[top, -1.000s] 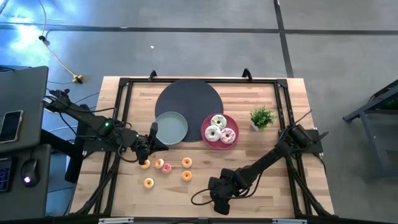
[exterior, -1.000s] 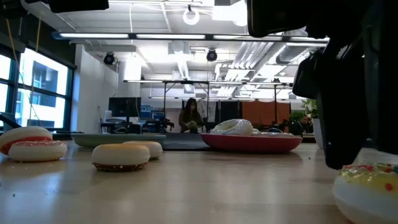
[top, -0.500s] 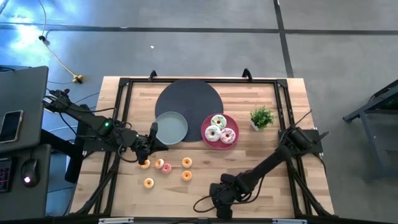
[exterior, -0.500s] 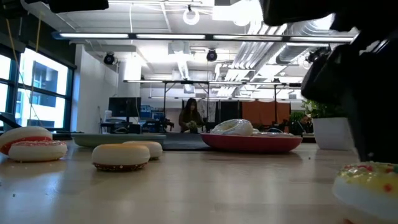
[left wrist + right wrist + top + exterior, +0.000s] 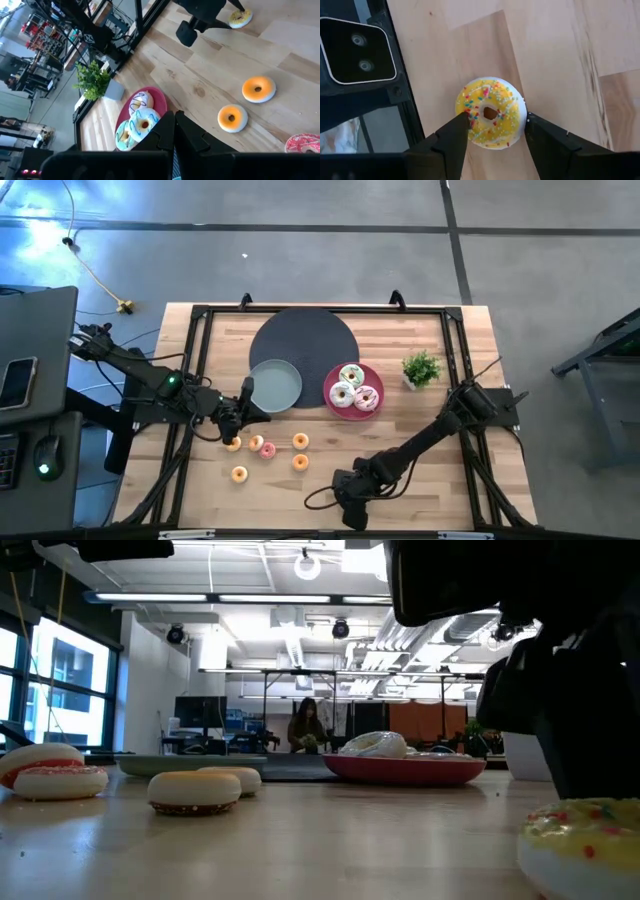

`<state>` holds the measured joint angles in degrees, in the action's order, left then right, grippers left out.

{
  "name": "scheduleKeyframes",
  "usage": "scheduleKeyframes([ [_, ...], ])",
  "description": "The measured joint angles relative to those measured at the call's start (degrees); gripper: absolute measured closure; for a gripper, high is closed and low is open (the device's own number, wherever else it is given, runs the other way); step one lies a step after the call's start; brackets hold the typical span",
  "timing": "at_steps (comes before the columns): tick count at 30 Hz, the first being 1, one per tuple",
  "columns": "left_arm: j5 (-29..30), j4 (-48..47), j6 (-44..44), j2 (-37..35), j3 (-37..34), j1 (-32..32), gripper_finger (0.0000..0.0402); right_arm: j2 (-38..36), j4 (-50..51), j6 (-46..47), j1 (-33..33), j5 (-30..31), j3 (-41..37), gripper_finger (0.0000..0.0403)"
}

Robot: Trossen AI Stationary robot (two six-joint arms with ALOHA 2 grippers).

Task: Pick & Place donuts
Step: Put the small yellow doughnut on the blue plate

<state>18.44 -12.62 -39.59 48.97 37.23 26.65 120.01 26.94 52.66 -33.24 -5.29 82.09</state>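
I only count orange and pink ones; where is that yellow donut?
The yellow donut lies at the table's front edge, between the right hand's open fingers.

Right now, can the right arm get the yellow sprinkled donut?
Probably yes. The right gripper is open, with a finger on each side of the yellow donut on bare wood near the table's front edge; nothing lies between them.

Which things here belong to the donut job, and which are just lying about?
Part of the job:
- yellow donut between the right claw fingers
- small donuts on the wood by the left claw
- three iced donuts on the pink plate
- grey-green plate

Lying about:
- potted plant
- black round mat
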Motion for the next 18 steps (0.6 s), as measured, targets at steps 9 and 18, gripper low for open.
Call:
scheduleKeyframes([
  [9,-0.3,0.0,0.0,0.0,0.0,0.0,0.0402,-0.5,0.2,1.2,1.1,0.0,-0.1,0.0229],
  [18,-1.2,-0.1,0.0,0.0,0.0,0.0,0.0402,-0.8,-1.0,2.6,2.8,1.1,-0.1,0.0265],
])
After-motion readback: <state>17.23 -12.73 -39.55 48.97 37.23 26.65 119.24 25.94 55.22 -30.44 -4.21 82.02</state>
